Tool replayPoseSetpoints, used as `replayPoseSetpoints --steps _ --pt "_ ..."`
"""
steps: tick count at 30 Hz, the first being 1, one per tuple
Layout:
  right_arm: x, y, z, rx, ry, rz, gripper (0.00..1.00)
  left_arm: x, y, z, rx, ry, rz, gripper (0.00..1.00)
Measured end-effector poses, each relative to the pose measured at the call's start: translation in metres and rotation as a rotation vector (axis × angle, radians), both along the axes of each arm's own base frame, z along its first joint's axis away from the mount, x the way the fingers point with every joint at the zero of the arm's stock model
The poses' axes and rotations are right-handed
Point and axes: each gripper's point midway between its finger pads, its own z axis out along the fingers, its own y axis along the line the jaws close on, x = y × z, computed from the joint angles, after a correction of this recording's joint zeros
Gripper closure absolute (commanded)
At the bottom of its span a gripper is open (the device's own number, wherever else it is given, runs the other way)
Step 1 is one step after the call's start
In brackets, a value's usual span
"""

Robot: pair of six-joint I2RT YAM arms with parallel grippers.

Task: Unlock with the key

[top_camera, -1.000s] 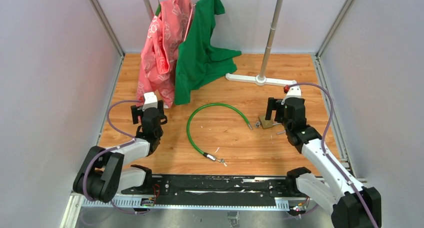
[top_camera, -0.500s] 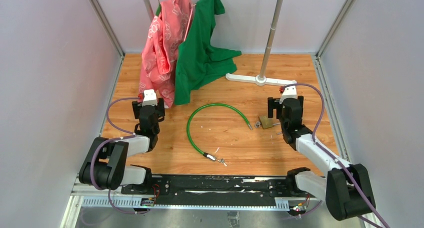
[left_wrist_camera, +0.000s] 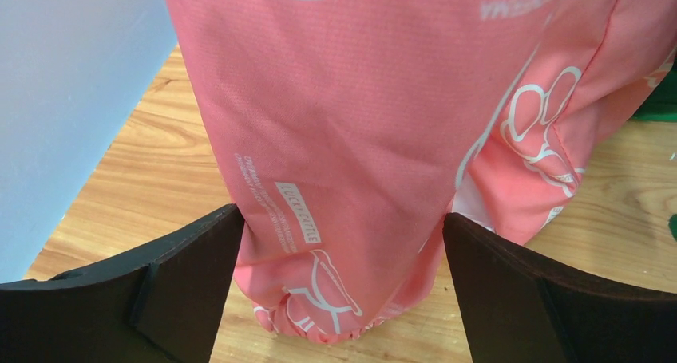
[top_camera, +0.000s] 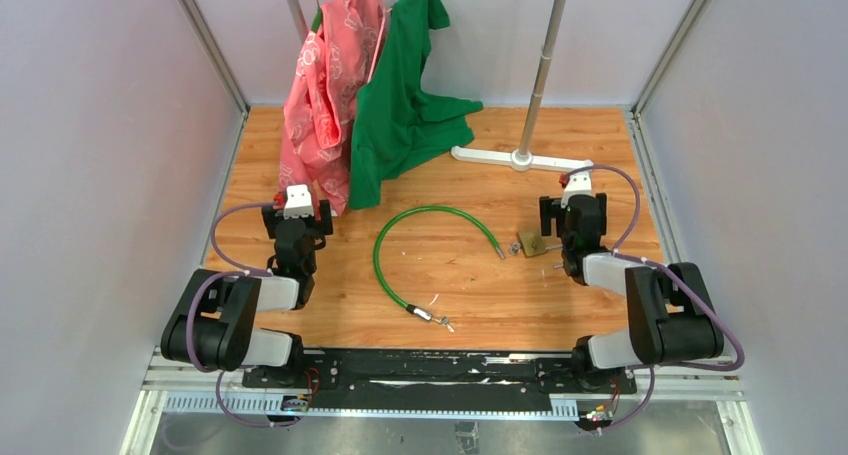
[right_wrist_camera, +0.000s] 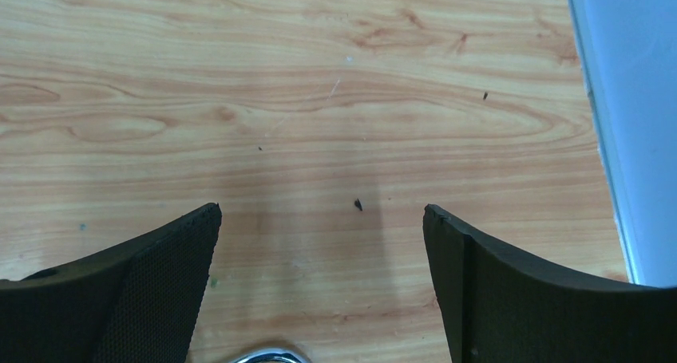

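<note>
The green cable lock [top_camera: 383, 243] lies in an open curve in the middle of the wooden floor. The tiny silvery key [top_camera: 445, 324] shows at its near metal end; whether it sits in the lock is too small to tell. My left gripper [top_camera: 297, 211] is left of the cable and open. In the left wrist view the left gripper [left_wrist_camera: 343, 219] has the hanging pink garment [left_wrist_camera: 359, 140] between and beyond its fingers, which are not closed on it. My right gripper [top_camera: 571, 213] is right of the cable and open; the right wrist view shows it [right_wrist_camera: 319, 211] over bare wood.
A brass padlock [top_camera: 530, 243] with small keys lies just left of the right gripper; a silvery ring [right_wrist_camera: 263, 355] shows at the bottom edge of the right wrist view. Pink and green garments [top_camera: 400, 105] hang from a rack whose white base [top_camera: 520, 159] stands at the back.
The right arm has folded back toward its base while its gripper has come lower; the left arm stays almost where it was. The left jaws have opened a little wider.
</note>
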Motion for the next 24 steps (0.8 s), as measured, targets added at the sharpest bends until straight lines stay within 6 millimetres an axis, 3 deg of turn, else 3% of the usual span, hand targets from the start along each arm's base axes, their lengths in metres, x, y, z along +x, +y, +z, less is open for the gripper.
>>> replayPoseSetpoints --steps 3,12,24 --pt "-0.005 -0.005 -0.013 0.02 0.005 0.013 0.01 0.001 -0.001 0.001 -0.001 -0.004 -0.004 0.0" --pt "-0.017 -0.004 -0.022 0.066 -0.084 0.064 0.01 0.001 -0.001 0.001 -0.002 -0.005 -0.007 0.0" --pt "-0.01 -0.002 -0.01 0.071 -0.142 0.076 0.01 0.001 -0.001 0.001 -0.002 -0.005 -0.008 0.0"
